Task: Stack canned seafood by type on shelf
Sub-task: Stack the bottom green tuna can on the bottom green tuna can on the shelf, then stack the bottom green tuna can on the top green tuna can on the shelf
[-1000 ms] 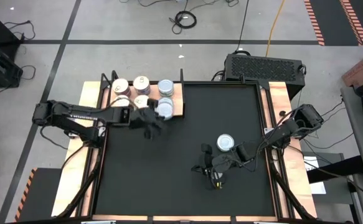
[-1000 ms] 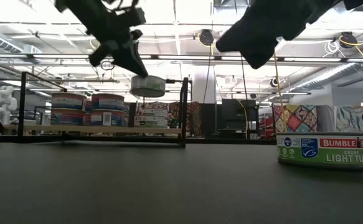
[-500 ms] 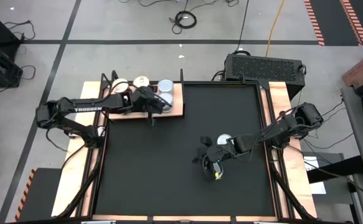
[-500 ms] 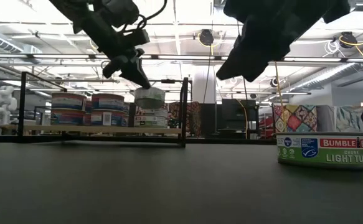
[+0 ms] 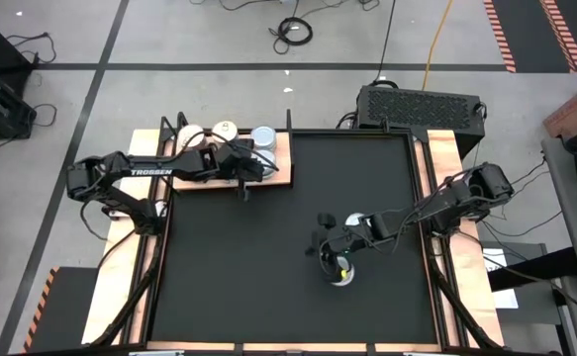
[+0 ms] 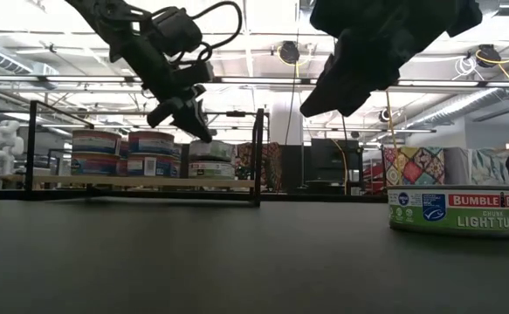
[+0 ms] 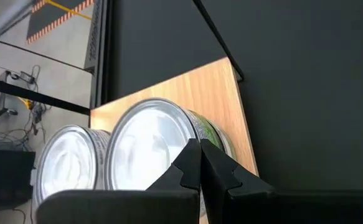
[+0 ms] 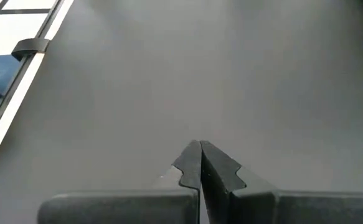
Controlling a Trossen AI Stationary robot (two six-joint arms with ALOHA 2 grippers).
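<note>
Wood shelf (image 5: pixel 284 170): light board at the far left corner of the black counter (image 5: pixel 258 287), with a dark frame around it.
Shelved tins (image 6: pixel 151 153): three short stacks side by side in the low view. From above, pull-tab tops lie toward the outer end and a pale top lies nearer the counter.
Left gripper (image 7: pixel 200 144): fingers pressed together and holding nothing, low over the pale-topped tins (image 7: pixel 145 148) at the shelf's inner end.
Loose tins (image 6: pixel 455 210): two, one labelled light tuna, standing upright on the counter, well apart from the shelf and not yet shelved.
Right gripper (image 8: pixel 200 144): fingers also pressed together and empty, hanging over a loose tin. In the high view that arm hides most of the tin, so how close the fingertips are to it is hard to judge.
Step in hand, as judged: fetching a loose tin for its stack.
Doing it well: spread the fingers wider than the tin before descending and centre them across its side wall. Close just below the rim, then lift straight up — a tilted tin will not seat flat.
Placement: check the label against the stacks first. Set the tin down squarely on its own kind, and release only once it is resting.
</note>
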